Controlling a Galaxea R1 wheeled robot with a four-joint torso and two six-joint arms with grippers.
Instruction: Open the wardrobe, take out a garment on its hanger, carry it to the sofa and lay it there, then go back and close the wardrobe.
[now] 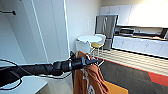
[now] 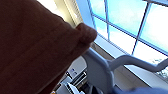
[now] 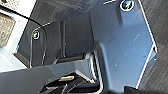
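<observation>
The rust-orange garment with a white print hangs in front of me, below my left gripper. That gripper reaches in from the left and is shut on the hanger at the shirt's shoulders. In the left wrist view the orange cloth is very close, with the pale hanger and its curved hook beside it. The white wardrobe stands at my left, one door swung open. A dark rail shows inside it at the top.
A round white table with white chairs and a yellow stool stands ahead by the wall. Behind are a steel fridge and a white kitchen counter. Dark carpet spreads to the right. An orange block lies low, near the shirt.
</observation>
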